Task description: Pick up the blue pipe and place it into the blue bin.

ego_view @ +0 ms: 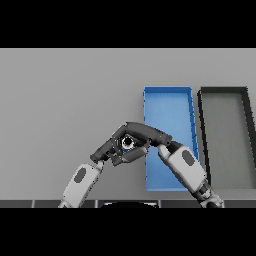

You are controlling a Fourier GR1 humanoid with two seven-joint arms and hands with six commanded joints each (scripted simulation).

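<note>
Grey flat surface [60, 100], plain. Left robot hand [111, 150] + right robot hand [142, 132] meeting just left of blue rectangular open bin [167, 95], fingers curled round small blue pipe [127, 143]. Prob. two-handed grip for steadiness. Pipe mostly hidden: pale ring, dark bore. Dark grey bin [225, 92] beside, to right.

Two bins sit on the table [60, 100], on its right side. One bin [167, 100] lies left of the other bin [225, 135], the two just beside each other with a narrow gap between. Both run lengthwise from near to far. The left hand [107, 150] and the right hand [142, 131] meet just left of the first bin, near its left wall, with the pipe [127, 143] between them. The right forearm crosses over the near part of the first bin.
</note>
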